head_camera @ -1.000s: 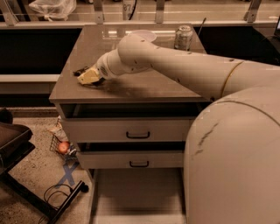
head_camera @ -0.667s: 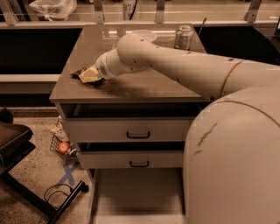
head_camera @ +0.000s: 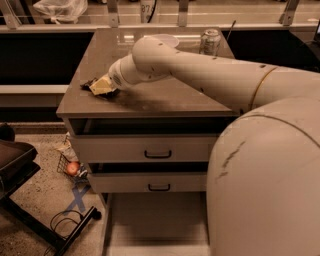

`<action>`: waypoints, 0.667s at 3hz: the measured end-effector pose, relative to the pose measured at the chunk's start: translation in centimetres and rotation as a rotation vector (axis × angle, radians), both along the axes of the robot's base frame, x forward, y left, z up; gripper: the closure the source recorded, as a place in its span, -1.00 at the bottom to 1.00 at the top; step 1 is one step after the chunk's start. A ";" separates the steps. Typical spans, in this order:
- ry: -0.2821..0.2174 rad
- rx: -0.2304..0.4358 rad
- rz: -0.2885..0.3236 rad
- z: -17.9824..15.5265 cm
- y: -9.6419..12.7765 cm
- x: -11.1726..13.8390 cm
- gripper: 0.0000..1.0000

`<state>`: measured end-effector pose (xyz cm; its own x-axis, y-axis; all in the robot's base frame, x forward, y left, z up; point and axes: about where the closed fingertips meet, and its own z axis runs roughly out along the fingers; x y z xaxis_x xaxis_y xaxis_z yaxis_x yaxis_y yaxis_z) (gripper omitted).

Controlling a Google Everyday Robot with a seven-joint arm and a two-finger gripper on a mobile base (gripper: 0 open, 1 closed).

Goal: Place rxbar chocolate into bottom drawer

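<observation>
On the cabinet top (head_camera: 165, 102), my gripper (head_camera: 101, 86) covers the rxbar chocolate (head_camera: 88, 85); I cannot tell its grip. The bottom drawer (head_camera: 155, 220) lies open.

We see soda can (head_camera: 210, 41) back right on cabinet top (head_camera: 150, 102), plastic bag (head_camera: 60, 9) behind at left, round orange thing (head_camera: 73, 168) and blue tape cross (head_camera: 77, 199) on floor (head_camera: 35, 200).

The robot's 1 white arm (head_camera: 210, 80) reached from its bulky body (head_camera: 270, 180), which stood off the front right corner of the tabletop (head_camera: 150, 102), leftward across that tabletop. The elbow (head_camera: 155, 50) bent over the tabletop's middle, and the wrist (head_camera: 122, 74) sloped down toward its front left part. There the end effector (head_camera: 101, 86) sat low over the tabletop.
</observation>
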<state>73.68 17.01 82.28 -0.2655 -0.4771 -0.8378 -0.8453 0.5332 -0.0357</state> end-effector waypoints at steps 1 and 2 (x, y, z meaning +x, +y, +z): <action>-0.031 -0.041 -0.017 2.3 -1.1 -0.5 1.00; -0.087 -0.085 -0.060 5.5 -2.8 -1.3 1.00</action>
